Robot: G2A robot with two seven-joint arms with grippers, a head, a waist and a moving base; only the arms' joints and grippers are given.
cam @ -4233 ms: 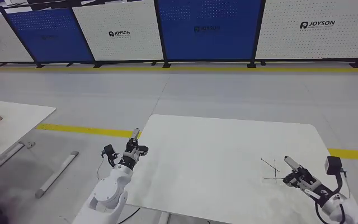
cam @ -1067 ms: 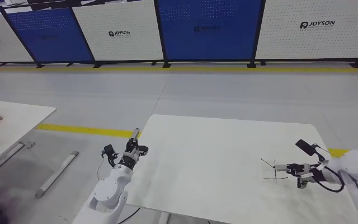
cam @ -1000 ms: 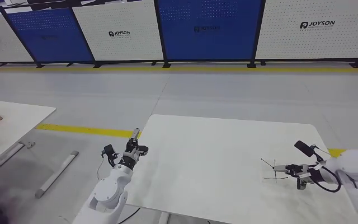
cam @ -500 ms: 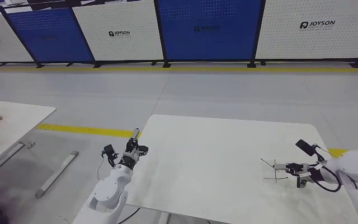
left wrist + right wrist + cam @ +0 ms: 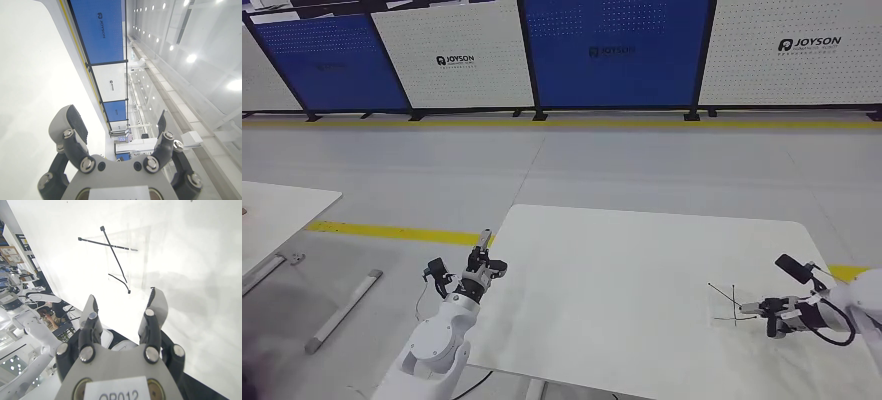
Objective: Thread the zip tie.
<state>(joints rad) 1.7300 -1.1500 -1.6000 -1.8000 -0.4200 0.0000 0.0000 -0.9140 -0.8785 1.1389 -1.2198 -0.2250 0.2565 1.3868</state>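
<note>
Right gripper open beside the zip ties, nothing threaded yet.
Right gripper [image 5: 122, 293] has its jaws spread wide and is empty, just short of the curved zip tie [image 5: 118, 278]. The crossed zip ties [image 5: 94, 242] lie beyond it, all loose on the table [image 5: 622, 290], lower right in the top view. Left gripper [image 5: 118, 111] is also wide and empty, at the table's left edge. No tie is lifted; I judge the whole job remains.
</note>
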